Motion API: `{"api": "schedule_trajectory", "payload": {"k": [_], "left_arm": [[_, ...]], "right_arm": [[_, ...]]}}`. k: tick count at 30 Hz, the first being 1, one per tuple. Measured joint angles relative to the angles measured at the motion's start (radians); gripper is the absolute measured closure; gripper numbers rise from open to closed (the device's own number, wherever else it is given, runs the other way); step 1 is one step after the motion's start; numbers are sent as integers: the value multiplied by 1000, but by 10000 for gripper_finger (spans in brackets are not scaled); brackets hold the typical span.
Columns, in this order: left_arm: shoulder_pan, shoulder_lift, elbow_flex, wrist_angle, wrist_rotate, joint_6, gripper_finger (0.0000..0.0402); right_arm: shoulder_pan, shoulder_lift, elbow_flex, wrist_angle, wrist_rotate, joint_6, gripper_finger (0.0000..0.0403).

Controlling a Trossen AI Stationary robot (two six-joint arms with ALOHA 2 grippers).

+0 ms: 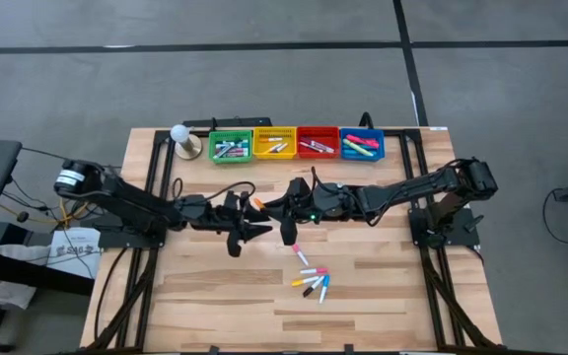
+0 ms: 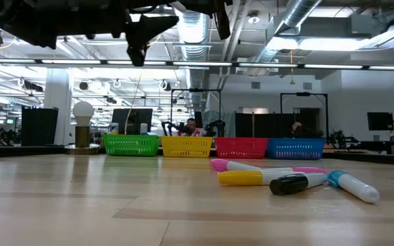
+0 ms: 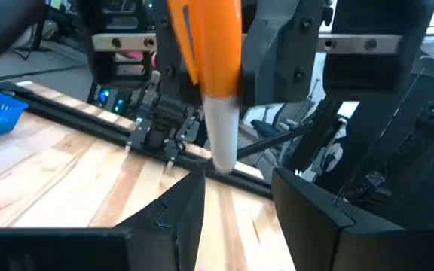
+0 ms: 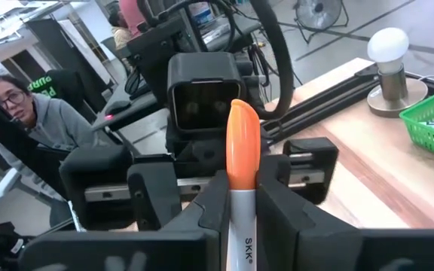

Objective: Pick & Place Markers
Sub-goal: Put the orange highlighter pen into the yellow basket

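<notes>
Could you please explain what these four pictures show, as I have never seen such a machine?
Two dark robot arms work over a wooden table. One picture looks straight down, one looks level across the tabletop, and two come from cameras on the wrists. At the back stand four small coloured plastic bins holding marker pens; a few loose capped markers lie nearer the front. Mid-table, the right hand grips a white marker with an orange cap, facing the open left hand.
</notes>
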Motion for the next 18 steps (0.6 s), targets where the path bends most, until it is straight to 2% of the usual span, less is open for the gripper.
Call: {"api": "schedule_trajectory", "payload": {"k": [12, 18], "left_arm": [[5, 32, 23, 69, -8, 52, 247], [5, 32, 23, 92, -52, 52, 247]], "right_arm": [[10, 0, 0, -7, -1, 1, 361], [17, 0, 0, -7, -3, 2, 359]]}}
